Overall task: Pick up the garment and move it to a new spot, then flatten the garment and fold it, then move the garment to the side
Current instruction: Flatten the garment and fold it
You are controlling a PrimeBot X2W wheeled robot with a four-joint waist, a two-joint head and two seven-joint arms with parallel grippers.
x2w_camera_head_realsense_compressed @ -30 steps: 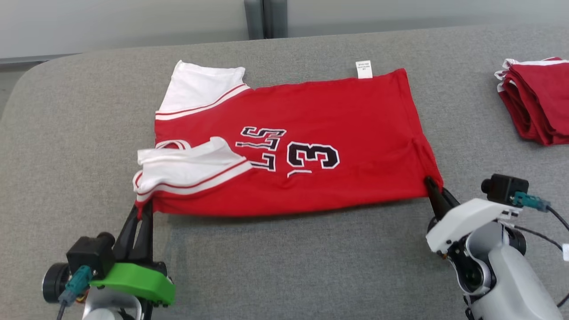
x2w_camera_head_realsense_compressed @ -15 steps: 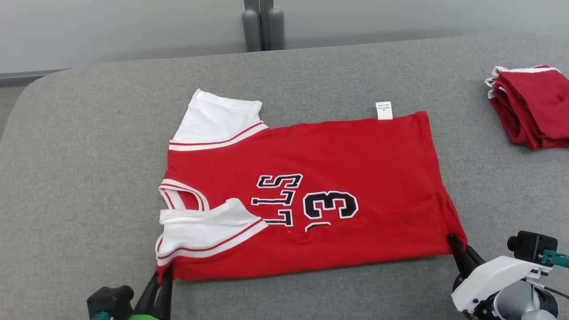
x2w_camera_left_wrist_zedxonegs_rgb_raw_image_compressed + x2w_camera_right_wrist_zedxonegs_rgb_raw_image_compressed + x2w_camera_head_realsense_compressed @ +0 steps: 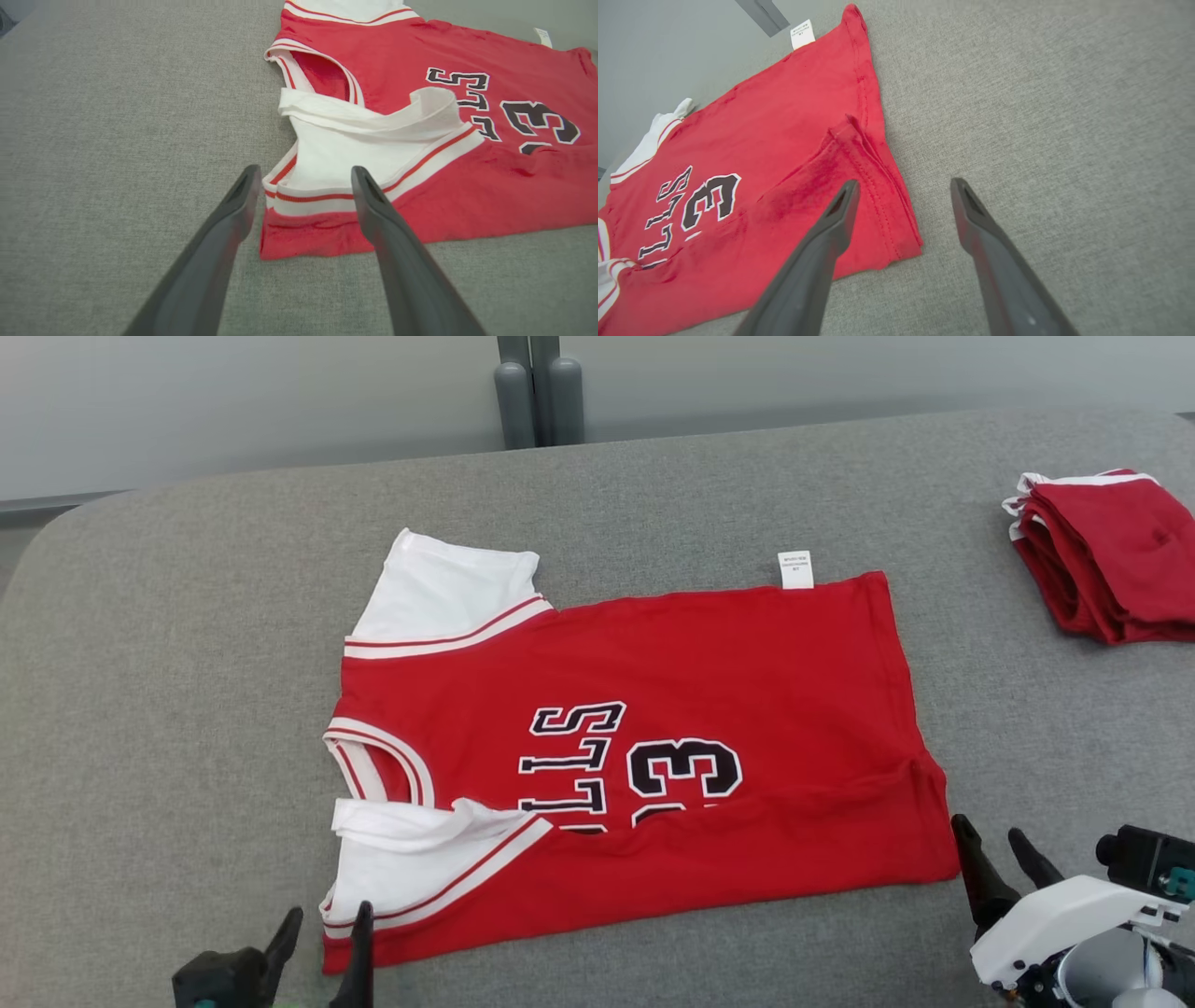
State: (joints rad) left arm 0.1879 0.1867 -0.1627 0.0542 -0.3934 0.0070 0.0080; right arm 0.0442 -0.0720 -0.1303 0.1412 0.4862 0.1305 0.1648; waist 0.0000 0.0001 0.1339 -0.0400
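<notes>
Stuff you can't quite make out
Black lettering point(image 3: 565, 763) on the red and white basketball jersey point(image 3: 709, 653) slips under the folded-over near edge. Print on the small white fabric tag point(image 3: 794, 569) is way too tiny to read. The stack of folded red garments point(image 3: 1102, 551) runs off the head view's right edge; the left gripper point(image 3: 329, 915) is chopped off at the bottom edge.

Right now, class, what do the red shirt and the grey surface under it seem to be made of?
Red shirt: soft matte knit cloth, perhaps cotton; it wrinkles and has stitched hems. Grey surface: matte woven fabric, perhaps upholstery; a fine flecked weave shows.
</notes>
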